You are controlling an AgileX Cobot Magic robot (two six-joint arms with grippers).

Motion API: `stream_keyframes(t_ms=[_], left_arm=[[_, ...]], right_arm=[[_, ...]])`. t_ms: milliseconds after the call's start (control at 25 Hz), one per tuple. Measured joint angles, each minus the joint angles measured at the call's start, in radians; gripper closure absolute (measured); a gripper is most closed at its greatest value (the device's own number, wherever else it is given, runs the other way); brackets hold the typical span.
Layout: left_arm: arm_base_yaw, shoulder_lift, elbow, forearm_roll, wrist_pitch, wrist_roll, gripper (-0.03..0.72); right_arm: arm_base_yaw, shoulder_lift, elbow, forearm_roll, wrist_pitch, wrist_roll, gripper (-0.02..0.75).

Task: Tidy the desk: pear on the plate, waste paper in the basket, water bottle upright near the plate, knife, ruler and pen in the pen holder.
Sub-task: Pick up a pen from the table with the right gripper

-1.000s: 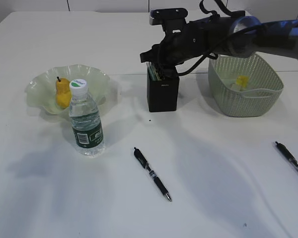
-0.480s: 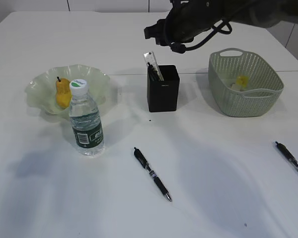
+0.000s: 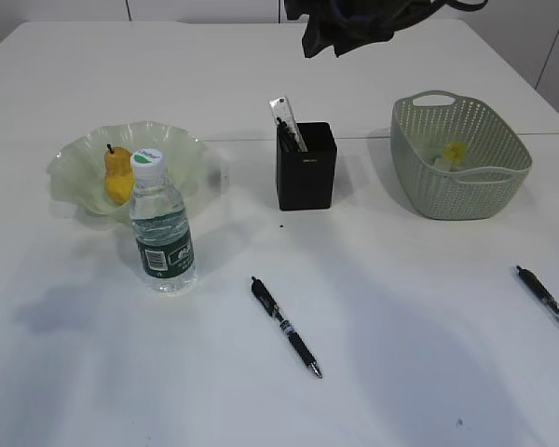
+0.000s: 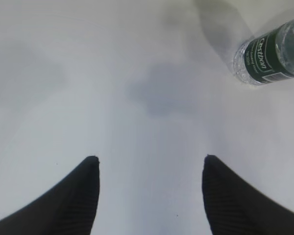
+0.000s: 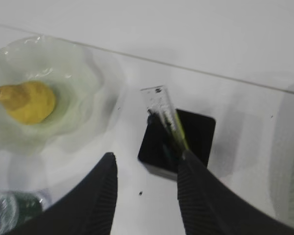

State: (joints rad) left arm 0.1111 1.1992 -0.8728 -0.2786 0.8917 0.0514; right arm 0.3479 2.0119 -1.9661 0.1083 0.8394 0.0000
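Note:
The black pen holder (image 3: 306,169) stands mid-table with the clear ruler (image 3: 285,116) sticking up out of it. The right wrist view shows the holder (image 5: 196,132) and ruler (image 5: 161,106) from above, with a green-yellow item beside the ruler. My right gripper (image 5: 147,154) is open and empty, high above the holder; its arm (image 3: 354,20) shows at the top edge. The pear (image 3: 117,173) lies on the green glass plate (image 3: 182,149). The water bottle (image 3: 162,225) stands upright in front of the plate. Yellow paper (image 3: 455,152) lies in the basket (image 3: 466,191). My left gripper (image 4: 149,159) is open over bare table.
One black pen (image 3: 286,327) lies on the table in front of the holder. A second pen (image 3: 546,304) lies at the right edge. The bottle (image 4: 274,49) shows at the top right of the left wrist view. The left arm is out of the exterior view.
My right arm has lifted up and away from the pen holder. The ruler now stands free in the holder. Nothing else has moved.

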Motion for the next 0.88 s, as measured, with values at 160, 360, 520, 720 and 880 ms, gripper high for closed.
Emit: stream_keyframes(t_ms=[160, 360, 520, 720, 880], left_arm=[[0.000, 0.000, 0.000, 0.000, 0.000, 0.000, 0.222], [0.000, 0.000, 0.000, 0.000, 0.006, 0.000, 0.222], [0.000, 0.000, 0.000, 0.000, 0.007, 0.000, 0.222], [0.000, 0.000, 0.000, 0.000, 0.008, 0.000, 0.221], [0.000, 0.000, 0.000, 0.000, 0.009, 0.000, 0.222]], right_arm=[[0.011, -0.035, -0.002, 0.079, 0.167, -0.057, 0.431], [0.099, -0.042, -0.002, 0.079, 0.300, -0.066, 0.431], [0.221, -0.037, -0.004, -0.014, 0.318, 0.000, 0.431], [0.282, 0.040, -0.004, -0.063, 0.386, 0.053, 0.428], [0.284, 0.123, -0.004, -0.074, 0.390, 0.073, 0.428]])
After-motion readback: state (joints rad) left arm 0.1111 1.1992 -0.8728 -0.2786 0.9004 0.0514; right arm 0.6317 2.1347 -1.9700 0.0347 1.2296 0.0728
